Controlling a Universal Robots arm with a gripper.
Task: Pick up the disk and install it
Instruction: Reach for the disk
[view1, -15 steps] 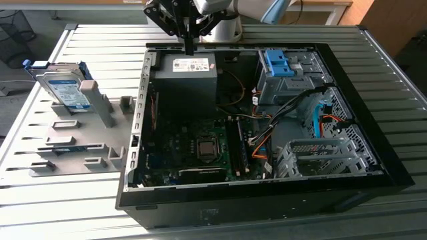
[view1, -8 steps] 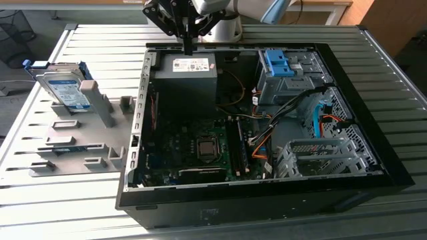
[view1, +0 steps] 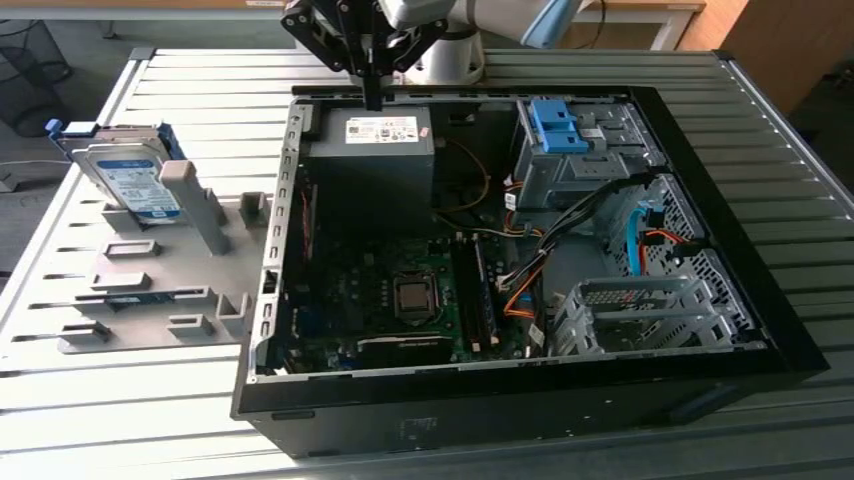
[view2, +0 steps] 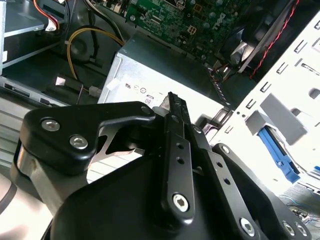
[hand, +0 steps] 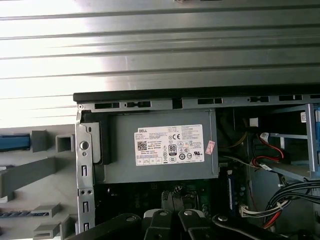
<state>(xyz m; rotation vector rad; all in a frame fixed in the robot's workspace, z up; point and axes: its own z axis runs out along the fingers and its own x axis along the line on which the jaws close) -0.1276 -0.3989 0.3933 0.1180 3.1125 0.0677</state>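
Disk (view1: 131, 182) is not in the claw (view1: 374, 100). The claw hangs with its two fingers pressed together and nothing between them. In the second wrist view the black fingers (view2: 175, 150) meet along one line. The claw points down over the far edge of a dark grey box (view1: 374, 160) with a white sticker. In the first wrist view this box (hand: 160, 170) lies below the claw (hand: 172, 199), and the sticker faces the camera.

The box sits in a far corner of an open case (view1: 727, 240). Nearer to the camera in the case lies a green board (view1: 387, 290) with many cables beside it. At the exterior view's right of the box, a blue clip (view1: 554, 125) sits on top of a metal cage.

The case lies on a ribbed metal counter (view1: 200, 70). At the exterior view's left of the case, a grey rack (view1: 147, 300) lies on the counter. The disk stands on its edge at the far end of this rack, well apart from the claw. Its white-and-blue label faces the camera, and its blue frame shows along the upper edge.
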